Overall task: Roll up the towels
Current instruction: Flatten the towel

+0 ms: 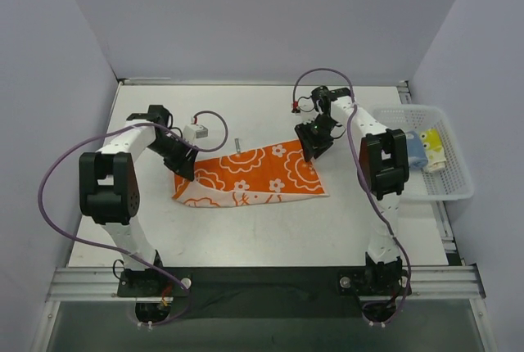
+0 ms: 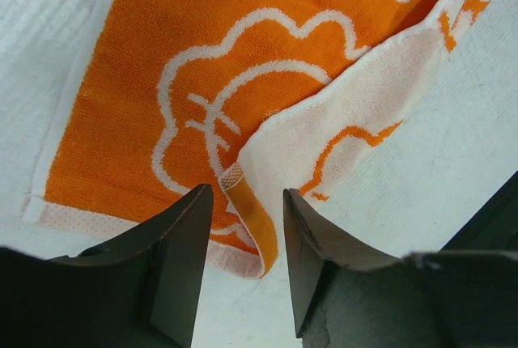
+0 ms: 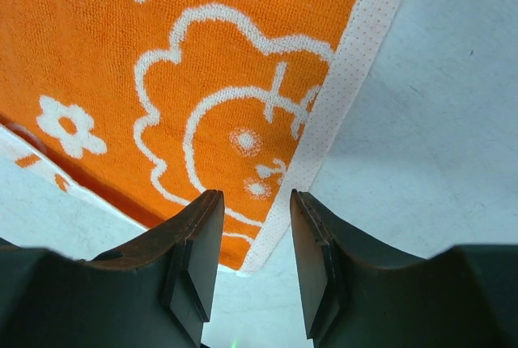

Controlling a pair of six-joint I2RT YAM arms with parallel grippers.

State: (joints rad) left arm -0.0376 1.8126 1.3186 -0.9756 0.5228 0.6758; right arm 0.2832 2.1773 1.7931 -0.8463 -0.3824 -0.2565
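Observation:
The orange towel (image 1: pixel 250 174) with white flower outlines lies on the table, its near edge folded over to show the pale underside. My left gripper (image 1: pixel 185 165) is open over the towel's left end; in the left wrist view (image 2: pixel 247 227) an orange hem loop (image 2: pixel 252 218) stands between its fingers. My right gripper (image 1: pixel 311 144) is open over the towel's far right corner; in the right wrist view (image 3: pixel 255 231) the pale dotted edge (image 3: pixel 324 121) runs between its fingers. A light blue towel (image 1: pixel 416 151) and a yellow towel (image 1: pixel 432 149) lie in the basket.
A white mesh basket (image 1: pixel 442 188) stands at the right edge of the table. A small grey pin (image 1: pixel 236 144) lies behind the towel. Grey walls close the back and sides.

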